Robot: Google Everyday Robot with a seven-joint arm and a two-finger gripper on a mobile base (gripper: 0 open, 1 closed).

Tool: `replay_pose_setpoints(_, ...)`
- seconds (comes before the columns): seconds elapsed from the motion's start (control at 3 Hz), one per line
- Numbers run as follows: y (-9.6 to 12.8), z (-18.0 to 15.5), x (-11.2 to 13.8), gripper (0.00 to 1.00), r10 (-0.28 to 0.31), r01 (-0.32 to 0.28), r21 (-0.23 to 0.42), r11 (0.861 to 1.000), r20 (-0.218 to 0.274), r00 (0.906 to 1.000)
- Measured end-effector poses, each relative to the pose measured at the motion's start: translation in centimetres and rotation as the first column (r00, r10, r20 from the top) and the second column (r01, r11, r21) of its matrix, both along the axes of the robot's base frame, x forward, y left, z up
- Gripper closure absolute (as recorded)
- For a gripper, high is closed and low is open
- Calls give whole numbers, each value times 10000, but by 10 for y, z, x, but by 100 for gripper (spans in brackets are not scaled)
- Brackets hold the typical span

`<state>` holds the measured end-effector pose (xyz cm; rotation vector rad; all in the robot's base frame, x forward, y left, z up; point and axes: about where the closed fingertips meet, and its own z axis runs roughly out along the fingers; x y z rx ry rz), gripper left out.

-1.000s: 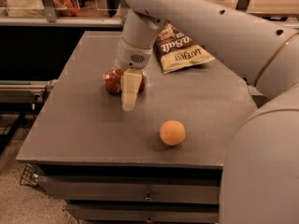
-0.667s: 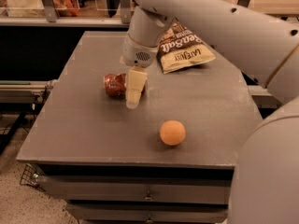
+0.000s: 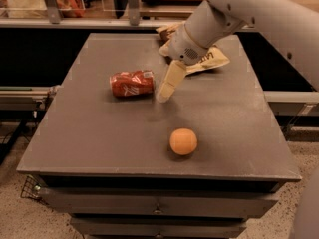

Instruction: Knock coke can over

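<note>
— Well, where is the coke can?
— On its side, left of the middle of the tabletop. The gripper hangs just beside its right end, jaws wide open, holding nothing. The arm hides part of the snack bag near the far edge.

- The coke can is recorded as red with white lettering.
- The gripper, just beside the can, is noted as cream.
- The ball is noted as orange.
</note>
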<state>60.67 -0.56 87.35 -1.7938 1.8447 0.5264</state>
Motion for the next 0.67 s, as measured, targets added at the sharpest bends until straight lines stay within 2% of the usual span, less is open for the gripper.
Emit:
replay_pose_setpoints(0.33, -53, 19, 8, 0, -1367, 1311, 1814, 9746, 189, 9904)
replay_pose_setpoints(0.67, -82, 25, 4, 0, -1981, 1908, 2262, 9552, 98, 9801)
